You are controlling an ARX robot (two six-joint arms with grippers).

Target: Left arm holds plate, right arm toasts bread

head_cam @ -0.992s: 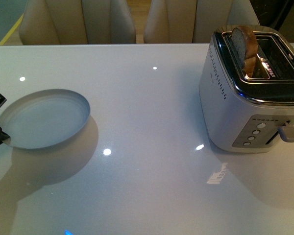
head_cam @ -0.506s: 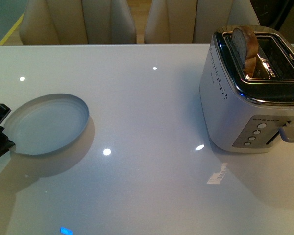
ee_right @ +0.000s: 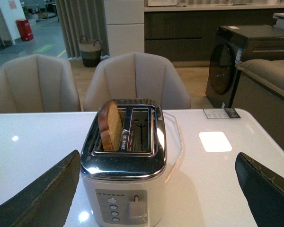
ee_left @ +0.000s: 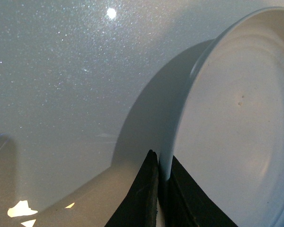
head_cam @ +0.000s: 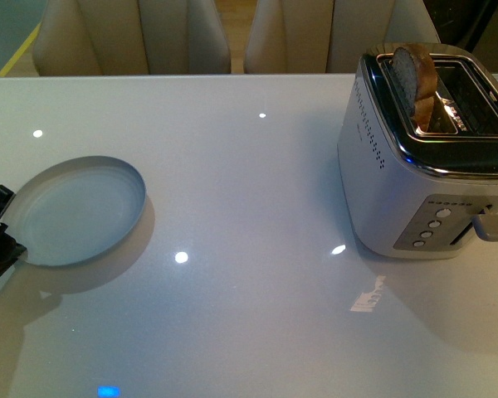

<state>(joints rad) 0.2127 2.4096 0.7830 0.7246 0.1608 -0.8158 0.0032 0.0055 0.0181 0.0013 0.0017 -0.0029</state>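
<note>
The pale grey-blue plate [head_cam: 79,211] hangs low over the table's left side. My left gripper [head_cam: 2,236] is shut on its near-left rim. In the left wrist view the rim of the plate [ee_left: 236,123] is pinched between the black fingers [ee_left: 142,198]. The bread [head_cam: 415,76] stands in the left slot of the white and chrome toaster [head_cam: 398,191] at the right, its top sticking out. In the right wrist view the bread [ee_right: 110,125] and toaster [ee_right: 125,175] lie ahead of my right gripper [ee_right: 156,198], which is open with wide-spread fingers [ee_right: 52,194]. That gripper is out of the front view.
The toaster's lever [head_cam: 486,224] and buttons [head_cam: 432,224] face the near side. Beige chairs [head_cam: 133,37] stand behind the glossy white table [head_cam: 249,298]. A small card [ee_right: 221,113] lies on the table beyond the toaster.
The plate has sunk lower in my left gripper's hold, its shadow shrinking. The toaster and bread have not moved.
</note>
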